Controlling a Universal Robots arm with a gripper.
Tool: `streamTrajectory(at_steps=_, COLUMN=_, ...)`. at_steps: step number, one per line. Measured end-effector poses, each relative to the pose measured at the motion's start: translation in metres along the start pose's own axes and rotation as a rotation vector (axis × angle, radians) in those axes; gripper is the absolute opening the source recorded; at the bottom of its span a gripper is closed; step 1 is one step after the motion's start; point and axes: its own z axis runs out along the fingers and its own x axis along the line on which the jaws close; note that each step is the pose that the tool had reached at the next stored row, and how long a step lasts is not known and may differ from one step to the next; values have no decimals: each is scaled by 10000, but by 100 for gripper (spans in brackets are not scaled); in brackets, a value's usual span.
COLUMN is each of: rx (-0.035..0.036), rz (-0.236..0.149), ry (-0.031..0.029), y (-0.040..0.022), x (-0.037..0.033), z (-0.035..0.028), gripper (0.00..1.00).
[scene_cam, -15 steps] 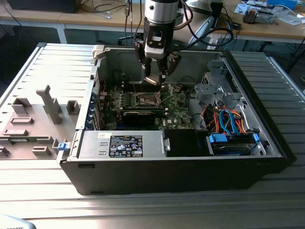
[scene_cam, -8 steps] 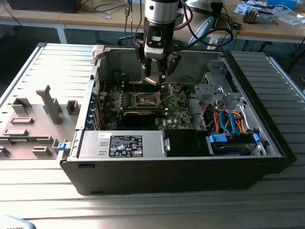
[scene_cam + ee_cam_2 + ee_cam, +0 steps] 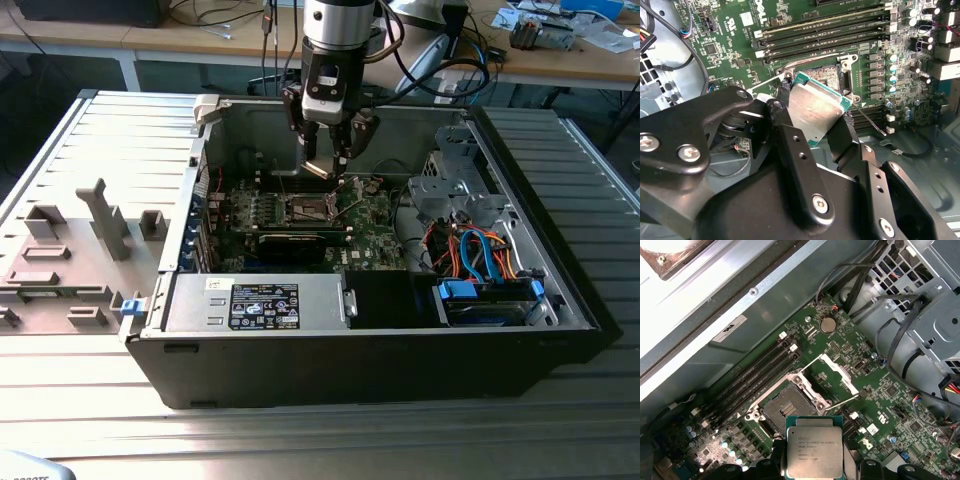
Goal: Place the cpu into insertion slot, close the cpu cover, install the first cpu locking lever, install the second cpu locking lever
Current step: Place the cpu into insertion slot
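The cpu (image 3: 814, 452) is a flat silver-topped square with a green rim, and my gripper (image 3: 814, 471) is shut on its edges. It hangs a little above the motherboard, just beside the open insertion slot (image 3: 789, 407), tilted in the second wrist view. There the cpu (image 3: 815, 112) sits between the black fingers (image 3: 779, 117) with the slot (image 3: 822, 75) beyond it. The cpu cover (image 3: 837, 371) is flipped open next to the slot. Two thin wire levers (image 3: 842, 401) stand released. In the exterior view my gripper (image 3: 325, 165) is inside the case above the slot (image 3: 310, 208).
Memory slots (image 3: 757, 377) run along one side of the slot. A power supply (image 3: 255, 303) fills the case's front. A drive cage (image 3: 455, 185) and blue and orange cables (image 3: 480, 255) are on the exterior view's right. A grey fixture tray (image 3: 70, 250) lies outside the case.
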Motion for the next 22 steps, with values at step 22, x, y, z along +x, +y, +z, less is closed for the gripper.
streamTrajectory(at_steps=22, rx=60, rz=357, ry=-33, y=0, x=0, z=3, gripper=55)
